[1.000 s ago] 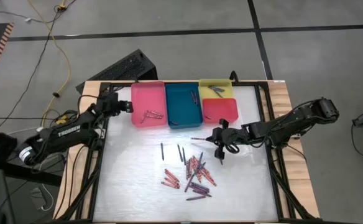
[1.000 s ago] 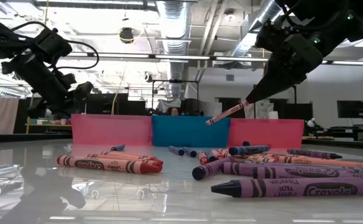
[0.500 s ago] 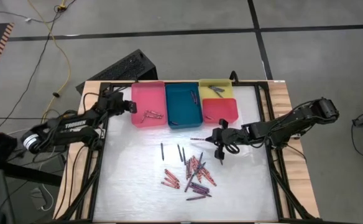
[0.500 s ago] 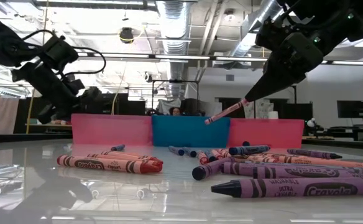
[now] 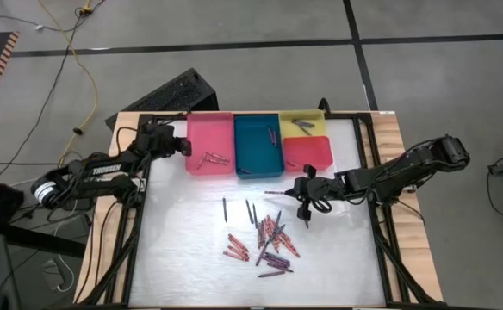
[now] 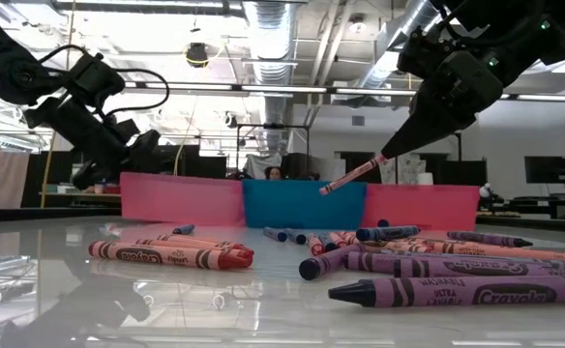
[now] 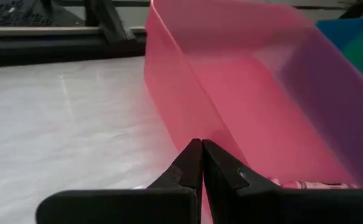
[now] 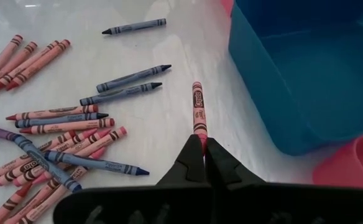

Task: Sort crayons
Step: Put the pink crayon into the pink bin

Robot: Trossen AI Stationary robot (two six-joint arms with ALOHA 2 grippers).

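Many crayons (image 5: 269,241) lie loose on the white table, near its middle. My right gripper (image 5: 289,191) is shut on a red crayon (image 8: 197,102), above the table in front of the teal tray (image 5: 258,146). The crayon also shows in the low view (image 6: 350,176). My left gripper (image 5: 185,146) is shut, its tips at the left wall of the pink tray (image 5: 211,145). The pink tray holds a few crayons (image 5: 210,158). My left gripper presses its shut fingertips (image 7: 194,155) against the outer side of the pink tray's left wall (image 7: 169,106), low down. It comes slanting down from the table's left. The tray stands flat on the table. My right gripper pinches the red crayon's end (image 8: 199,130) between its two fingertips. The fingers come from the table's right, slanting down, and lie along the crayon. The crayon sticks out ahead of them toward the table's left, tipped down, clear of the table.
A yellow tray (image 5: 301,123) with a few crayons and a red tray (image 5: 307,152) stand right of the teal tray, in a row at the table's far edge. Bare table lies at the near left (image 5: 183,250).
My left gripper has gone toward the table's right against the pink tray. The pink tray has slid a little to the right along the table, and the trays beside it have slid with it. The red crayon stays held in place.
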